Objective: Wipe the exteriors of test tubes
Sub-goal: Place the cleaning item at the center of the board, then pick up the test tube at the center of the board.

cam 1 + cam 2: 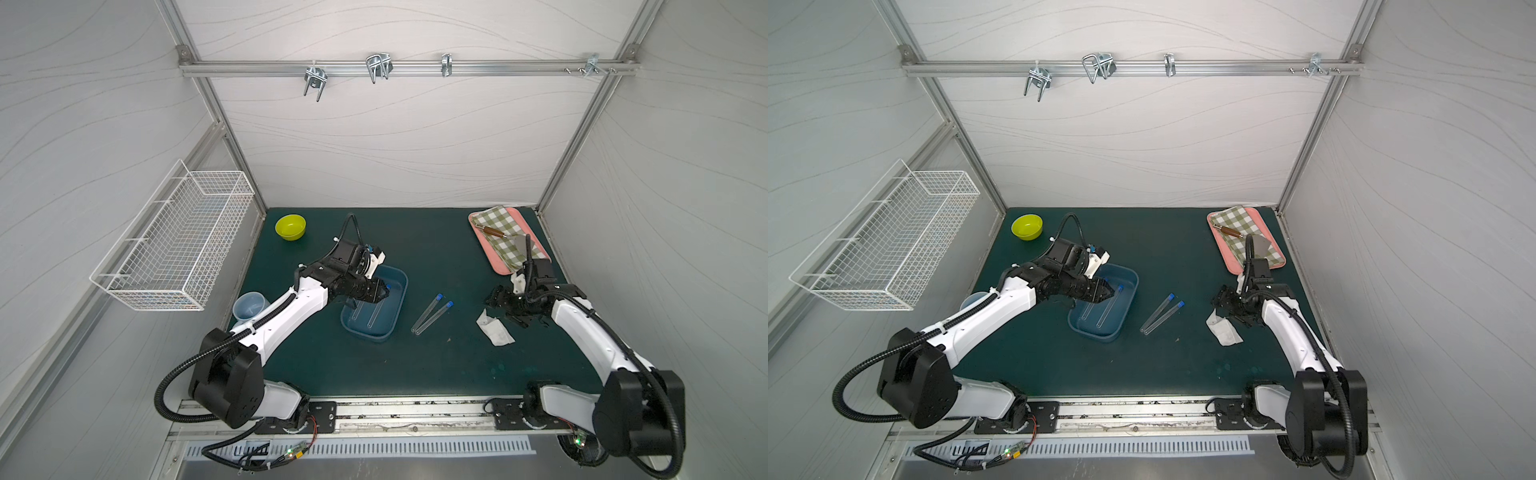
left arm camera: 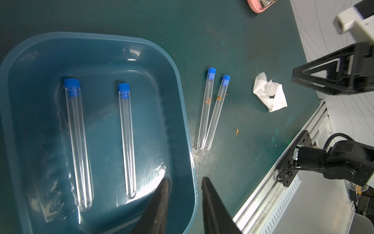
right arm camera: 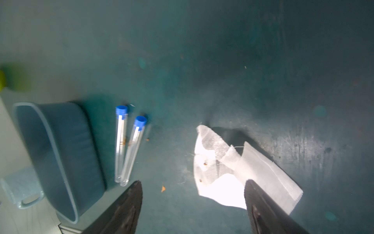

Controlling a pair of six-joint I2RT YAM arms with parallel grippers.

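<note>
Two clear, blue-capped test tubes (image 2: 78,141) (image 2: 127,141) lie side by side in the blue tray (image 1: 400,307), which holds shallow water. Two more test tubes (image 1: 428,313) (image 2: 215,115) rest on the green mat just right of the tray, touching at their rounded ends and showing small orange smears. My left gripper (image 1: 384,291) (image 2: 185,178) hovers over the tray's edge, jaws slightly apart and holding nothing. My right gripper (image 1: 500,309) (image 3: 193,182) is wide open just above a crumpled white gauze wipe (image 1: 496,332) (image 3: 232,168) on the mat, gripping nothing.
A pink tray (image 1: 498,268) with a checked cloth and a brown-handled tool (image 1: 492,231) sits at the back right. A yellow-green bowl (image 1: 290,227) stands at the back left, a light-blue mug (image 1: 249,307) under my left arm, and a wire basket (image 1: 174,241) hangs on the left wall.
</note>
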